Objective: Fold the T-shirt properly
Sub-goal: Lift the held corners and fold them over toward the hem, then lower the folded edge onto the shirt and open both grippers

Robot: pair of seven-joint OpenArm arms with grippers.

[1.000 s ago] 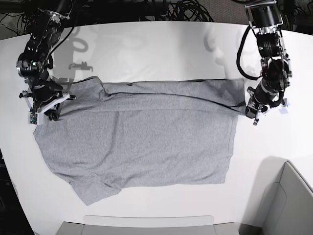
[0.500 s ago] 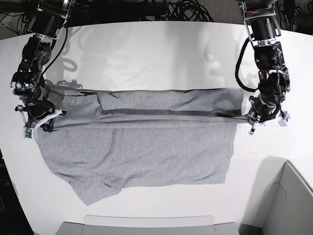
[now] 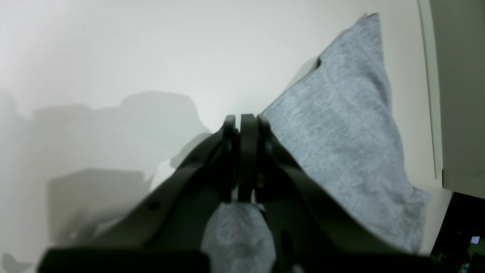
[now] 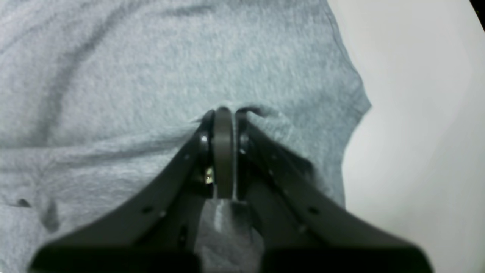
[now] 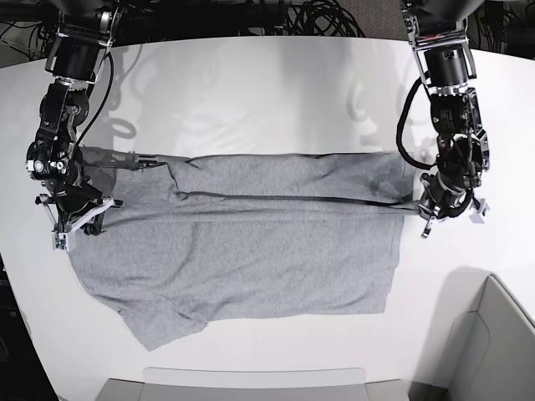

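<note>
The heather-grey T-shirt lies spread across the white table, plain side up, with no lettering showing. Its far edge is lifted and drawn over the body as a long band. My left gripper is shut on the shirt's right end of that band. In the left wrist view the gripper is closed, with cloth hanging past it. My right gripper is shut on the left end by the sleeve. In the right wrist view it pinches a small ridge of cloth.
A grey bin stands at the front right corner and also shows in the left wrist view. A flat grey tray lies along the front edge. Black cables lie behind the table.
Both grippers have moved toward the table's front, carrying the shirt's far edge with them. The folded band now reaches further over the shirt's body.
</note>
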